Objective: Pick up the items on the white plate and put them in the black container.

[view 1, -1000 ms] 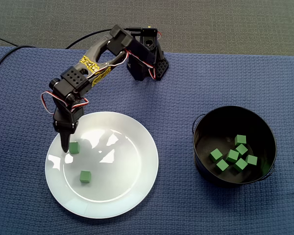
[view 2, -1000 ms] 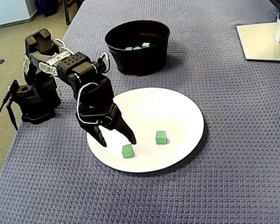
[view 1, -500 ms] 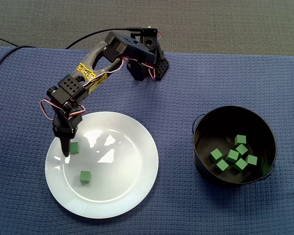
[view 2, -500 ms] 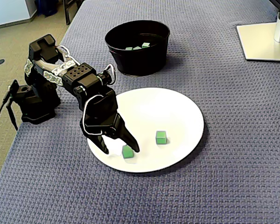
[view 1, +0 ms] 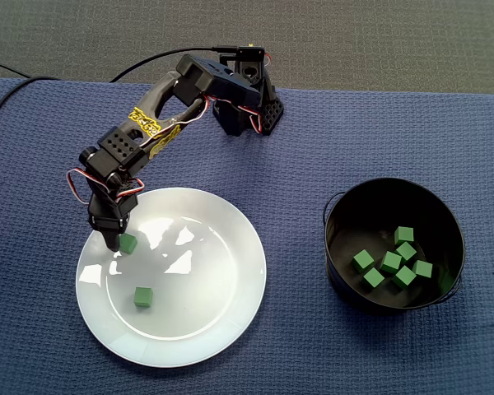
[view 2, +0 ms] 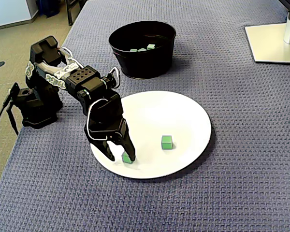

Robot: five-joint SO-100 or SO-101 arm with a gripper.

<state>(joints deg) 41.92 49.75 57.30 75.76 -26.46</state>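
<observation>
Nearest, toward the tabletop's (view 2: pixel 241 193) front edge in a fixed view, the white plate (view 2: pixel 183 111) lay on the blue-grey cloth. At the plate's near-left rim the end effector (view 2: pixel 119 155) pointed down, its jaws only narrowly apart around a green cube (view 2: pixel 127 157). One finger (view 2: pixel 131 154) stood against the cube, and a strip of plate showed between the cube and the other finger. The cube rested on the plate.

Just beyond it, nearer the plate's middle, a second green cube (view 2: pixel 167 141) sat alone, well apart from the end effector.

By the tabletop's left edge stood the arm's black base (view 2: pixel 36 104), and the arm reached from there over the plate's rim.

Farther back, toward the far edge, the black container (view 2: pixel 145 65) stood clear of the plate. A fixed view from above showed several green cubes (view 1: pixel 391 262) lying together on its floor.

At the far right corner lay a flat white stand base (view 2: pixel 273 43).
</observation>
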